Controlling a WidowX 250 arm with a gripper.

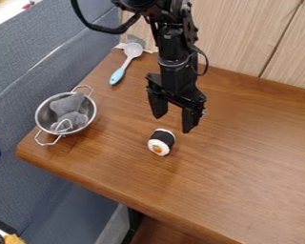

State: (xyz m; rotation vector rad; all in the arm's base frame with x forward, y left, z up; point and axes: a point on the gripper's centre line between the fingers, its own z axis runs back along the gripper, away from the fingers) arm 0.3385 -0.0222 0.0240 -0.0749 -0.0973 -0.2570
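The black gripper (175, 124) hangs over the middle of the wooden table with its two fingers spread apart and nothing between them. Just below it in the view, a sushi roll toy (161, 142) lies on the table, black around the side, with a white end that has an orange centre. The gripper is apart from the roll. To the left, near the table's corner, stands a metal colander (45, 125) with two wire handles, holding a grey cloth-like item (70, 103). A spoon (118, 75) with a light blue handle and pale bowl lies at the upper left of the table.
The wooden table (257, 157) reaches to the right, with a wood-panelled wall (244, 35) behind it. A grey-blue padded seat (21, 71) runs along the left. Beside the spoon's bowl is a small grey item (135, 40). The table's front edge slants down to the right.
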